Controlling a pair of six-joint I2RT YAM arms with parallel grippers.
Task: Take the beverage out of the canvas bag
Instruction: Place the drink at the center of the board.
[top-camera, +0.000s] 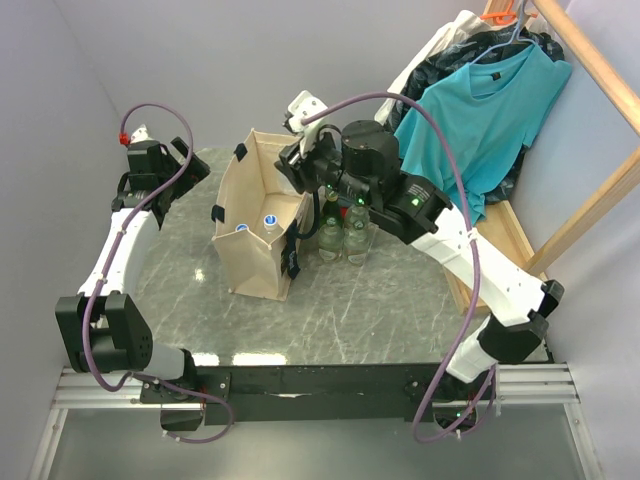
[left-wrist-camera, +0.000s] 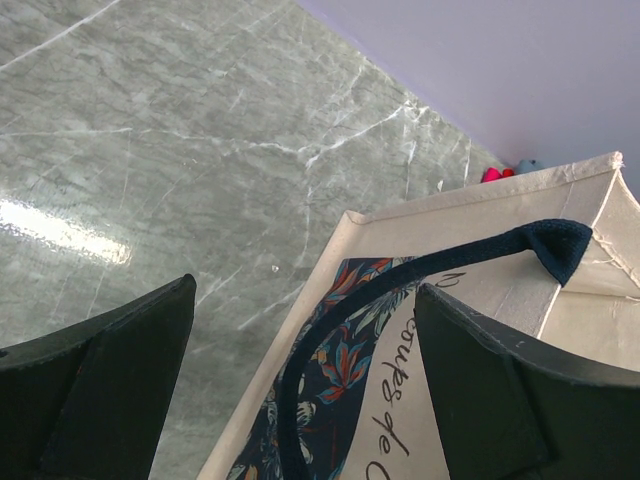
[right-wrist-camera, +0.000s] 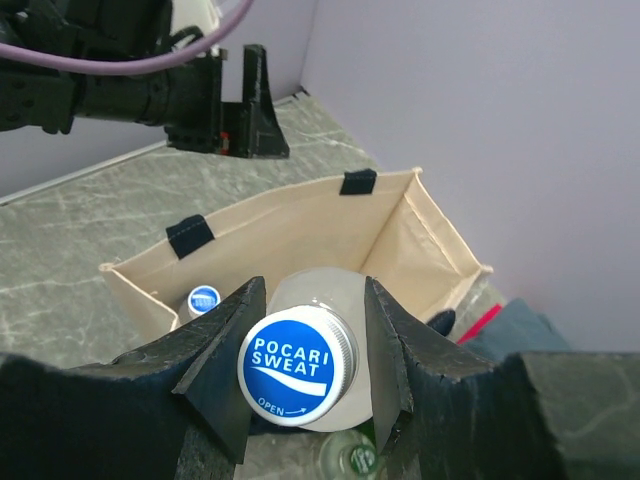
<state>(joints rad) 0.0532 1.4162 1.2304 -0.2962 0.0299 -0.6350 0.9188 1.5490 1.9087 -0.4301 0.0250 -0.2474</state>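
The beige canvas bag stands open on the grey marble table; two blue-capped bottles stand inside. In the right wrist view my right gripper is shut on the neck of a Pocari Sweat bottle, held above the bag's rim, with another blue cap inside the bag. In the top view the right gripper hovers over the bag's right rear corner and hides the held bottle. My left gripper is open and empty over the bag's printed side and black strap, left of the bag.
Several glass bottles stand on the table just right of the bag; one green top shows under the held bottle. A teal T-shirt hangs on a wooden rack at the back right. Walls close the left and rear.
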